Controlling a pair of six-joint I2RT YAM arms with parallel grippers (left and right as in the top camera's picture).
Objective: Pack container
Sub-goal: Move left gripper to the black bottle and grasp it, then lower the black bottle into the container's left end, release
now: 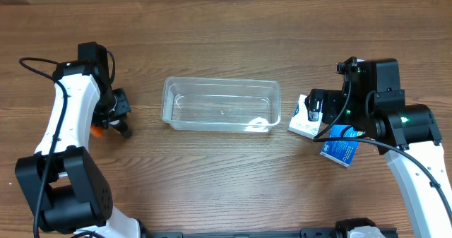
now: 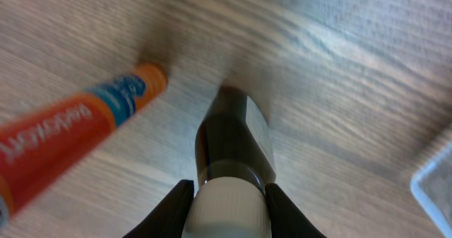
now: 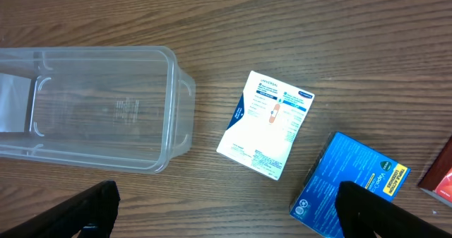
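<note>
- Orange printed plastic tube stands upright on the wooden table, just left of the left gripper and not touching what it holds.
- Left gripper: both fingers are pressed onto the white end of a small dark glossy bottle, whose far tip points down at the table ahead of the fingers. This view is blurred. The clamp looks seated, but I would not vouch for its firmness.
- Judgement: gripping the bottle by one end leaves the rest free to go over a rim first.
- Clear plastic rectangular container with rounded corners sits to the right of the left gripper, between the two arms. It is upright, open-topped and empty, so packing has not started.
- Right gripper: fingers spread wide, nothing between them, hanging above the table.
- White printed cardboard carton lies flat ahead of the right gripper, roughly centred between the fingers. It is near the container's short end wall but apart from it.
- Judgement: the wide spread suits the carton's width, so it is probably the next pick.
- Blue printed cardboard box lies by the right-hand finger, just beside the carton.
</note>
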